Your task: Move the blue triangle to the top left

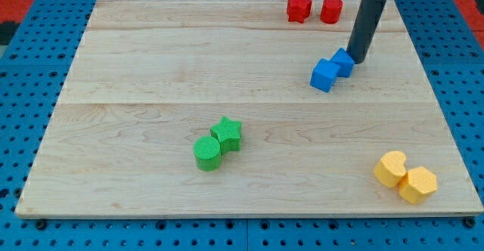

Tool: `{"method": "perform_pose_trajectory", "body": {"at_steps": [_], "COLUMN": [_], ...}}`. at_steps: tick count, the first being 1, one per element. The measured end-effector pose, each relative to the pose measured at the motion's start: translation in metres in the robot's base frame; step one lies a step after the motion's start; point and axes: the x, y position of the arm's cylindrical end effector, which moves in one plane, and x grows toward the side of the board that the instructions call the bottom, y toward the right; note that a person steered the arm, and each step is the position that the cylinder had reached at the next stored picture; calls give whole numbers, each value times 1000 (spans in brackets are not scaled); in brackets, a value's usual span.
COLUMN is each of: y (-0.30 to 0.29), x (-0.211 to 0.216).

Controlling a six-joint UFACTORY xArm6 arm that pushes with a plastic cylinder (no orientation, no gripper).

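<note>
Two blue blocks touch each other at the view's upper right. The smaller one nearer my rod point(344, 60) seems to be the blue triangle; its shape is hard to make out. The larger one point(324, 75) is a blue cube, just below-left of it. My tip point(358, 59) rests on the board right against the right side of the smaller blue block. The rod rises from there to the view's top edge.
A red star point(299, 8) and a red round block point(330, 10) sit at the top right. A green star point(228, 134) and a green cylinder point(206, 153) touch near the middle bottom. Two yellow blocks point(391, 168) point(418, 184) lie at the bottom right. The wooden board point(151, 69) is edged by blue pegboard.
</note>
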Motion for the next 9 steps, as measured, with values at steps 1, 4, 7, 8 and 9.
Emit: {"method": "perform_pose_trajectory", "body": {"at_steps": [1,4,7,8,9], "y": [0,-48,-111,-111,-169], "x": [0,18,39,70,55]}}
